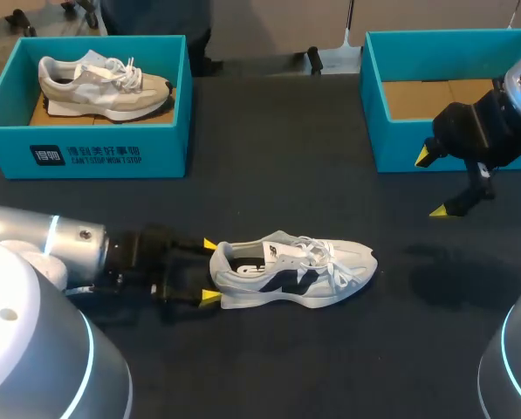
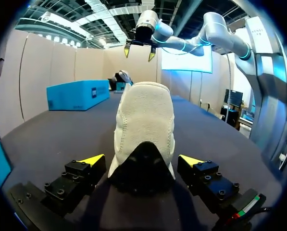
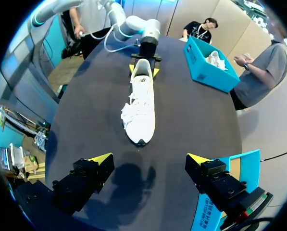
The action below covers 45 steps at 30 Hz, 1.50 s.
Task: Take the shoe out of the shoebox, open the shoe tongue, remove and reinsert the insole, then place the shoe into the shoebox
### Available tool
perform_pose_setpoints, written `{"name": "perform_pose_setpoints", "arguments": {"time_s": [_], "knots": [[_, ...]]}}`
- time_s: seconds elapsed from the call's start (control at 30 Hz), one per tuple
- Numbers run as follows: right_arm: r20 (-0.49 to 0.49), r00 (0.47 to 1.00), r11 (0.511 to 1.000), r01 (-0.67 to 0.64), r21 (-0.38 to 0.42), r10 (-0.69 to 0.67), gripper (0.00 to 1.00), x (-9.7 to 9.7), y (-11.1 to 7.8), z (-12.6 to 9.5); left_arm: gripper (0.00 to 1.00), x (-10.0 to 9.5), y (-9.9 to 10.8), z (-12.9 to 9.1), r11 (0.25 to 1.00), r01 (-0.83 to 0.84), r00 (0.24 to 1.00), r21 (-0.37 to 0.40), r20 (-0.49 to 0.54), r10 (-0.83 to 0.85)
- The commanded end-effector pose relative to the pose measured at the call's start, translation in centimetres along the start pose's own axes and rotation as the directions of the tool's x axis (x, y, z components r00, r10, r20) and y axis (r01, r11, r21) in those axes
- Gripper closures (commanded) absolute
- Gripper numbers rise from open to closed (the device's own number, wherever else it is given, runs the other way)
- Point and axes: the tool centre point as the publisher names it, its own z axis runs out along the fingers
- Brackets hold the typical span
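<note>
The left claw (image 1: 210,271) is held wide open, with the heel of the white shoe (image 1: 291,271) between its fingers, not touched. The shoe is laid on the desk (image 1: 286,367). At its 2 o'clock the right claw (image 1: 432,184) is spread open, empty, by the shoebox (image 1: 435,148) there.

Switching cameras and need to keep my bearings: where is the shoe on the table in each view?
Head view: shoe lies low in the middle, heel between the left hand's open fingers.
Left wrist view: shoe seen heel-first, between that hand's fingers.
Right wrist view: shoe ahead of the right hand, toe toward it.
Shared landmark: the left hand's yellow tips flanking the heel.
</note>
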Motion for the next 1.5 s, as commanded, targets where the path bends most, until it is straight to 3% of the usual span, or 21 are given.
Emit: {"name": "perform_pose_setpoints", "arguments": {"time_s": [0.03, 0.97, 1.0, 1.03, 1.07, 1.1, 1.5], "knots": [[0.000, 1.000, 1.000, -0.001, 0.004, 0.001, 0.00, 0.0, 0.1, 0.1, 0.00, 0.1, 0.2, 1.1, 1.000, 0.005, 1.000, -0.005, -0.015, -0.005], [0.000, 1.000, 1.000, -0.001, 0.004, 0.001, 0.00, 0.0, 0.1, 0.1, 0.00, -0.2, 0.2, 4.3, 1.000, 0.002, 0.999, -0.011, -0.032, -0.002], [0.000, 1.000, 1.000, -0.001, 0.004, 0.001, 0.00, 0.0, 0.1, 0.1, 0.52, -0.2, 0.2, 4.3, 1.000, 0.002, 0.999, -0.012, -0.033, -0.002], [0.000, 1.000, 1.000, -0.001, 0.004, 0.001, 0.00, 0.0, 0.1, 0.1, 0.64, -0.3, 0.3, 4.2, 1.000, 0.001, 0.999, -0.013, -0.034, -0.002], [0.000, 1.000, 1.000, -0.001, 0.004, 0.001, 0.00, 0.0, 0.1, 0.1, 0.87, -0.3, 0.2, 4.1, 1.000, 0.001, 0.999, -0.013, -0.035, -0.001], [0.000, 1.000, 1.000, -0.001, 0.004, 0.001, 0.00, 0.0, 0.1, 0.1, 1.00, -0.3, 0.2, 4.1, 1.000, 0.000, 0.999, -0.015, -0.037, -0.001], [0.000, 1.000, 1.000, -0.001, 0.004, 0.001, 0.00, 0.0, 0.1, 0.1, 1.00, -0.5, 0.0, 2.3, 0.999, -0.019, 0.999, -0.029, -0.036, 0.018]]}}
